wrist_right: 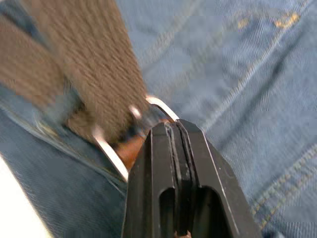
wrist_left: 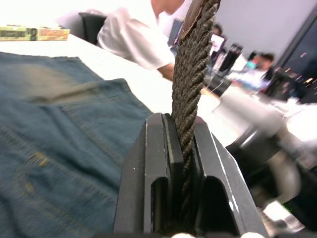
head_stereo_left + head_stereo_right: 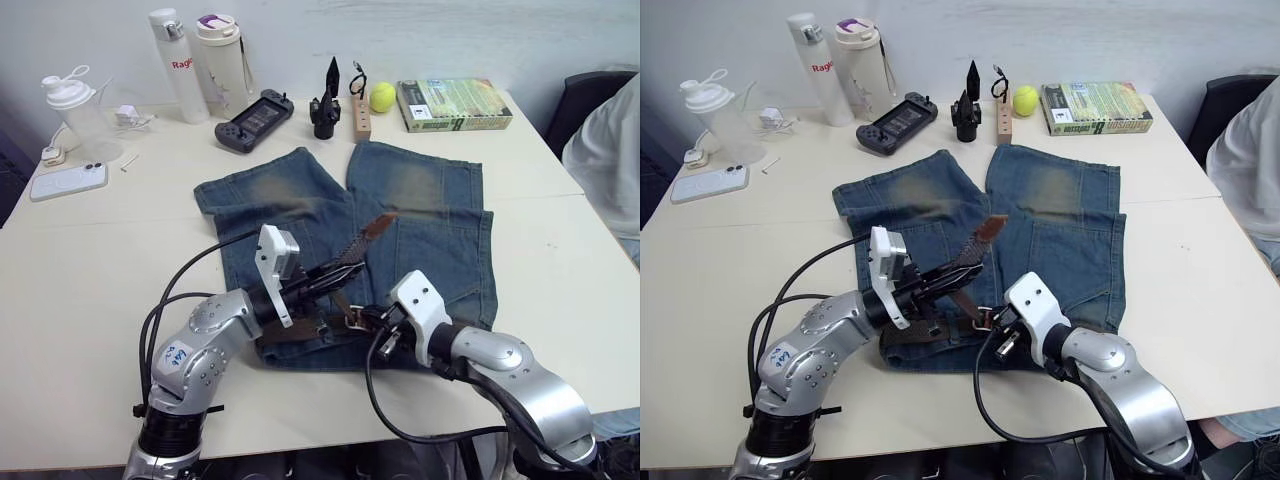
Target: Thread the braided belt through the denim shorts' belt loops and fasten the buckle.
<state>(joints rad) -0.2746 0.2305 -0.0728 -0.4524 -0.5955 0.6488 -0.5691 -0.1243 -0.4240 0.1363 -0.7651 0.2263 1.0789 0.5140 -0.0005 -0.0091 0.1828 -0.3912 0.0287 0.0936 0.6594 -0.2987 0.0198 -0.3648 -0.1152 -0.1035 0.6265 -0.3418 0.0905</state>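
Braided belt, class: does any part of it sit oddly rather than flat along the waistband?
Yes. The dark brown braided belt has its free end sticking up off the faded blue denim shorts, pinched in the left gripper, not lying flat.

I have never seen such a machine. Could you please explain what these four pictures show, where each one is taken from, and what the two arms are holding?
This is a humanoid robot with two arms. Two pictures come from cameras in its head, looking down over a table. The other two come from a camera on each wrist, looking along that gripper's black fingers. On the table lie the denim shorts, with bottles, a phone, a game controller, a tennis ball and a book behind them. The left gripper is shut on the braided belt, lifting its free end. The right gripper is shut, its tip right at the buckle at the waistband; whether it pinches the buckle is hidden.
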